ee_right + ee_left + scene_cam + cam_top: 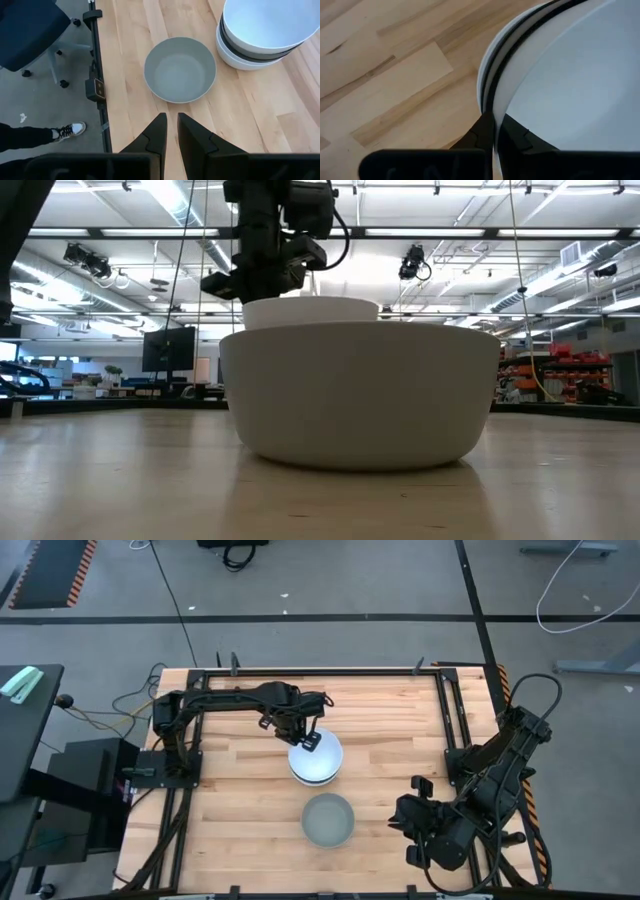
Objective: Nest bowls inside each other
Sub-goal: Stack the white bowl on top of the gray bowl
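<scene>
Bowls are mostly stacked mid-table (315, 762), the left gripper (310, 740) pinching the top white bowl's (265, 22) rim, so next it releases; beside the stack, the grey bowl (328, 820) awaits the narrow-jawed right gripper (417, 812).

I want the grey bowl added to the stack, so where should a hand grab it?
Grip the grey bowl by its rim, coming straight down with one finger inside the wall and one outside. It sits upright, open and empty, apart from the stack, so the whole rim is free.
</scene>
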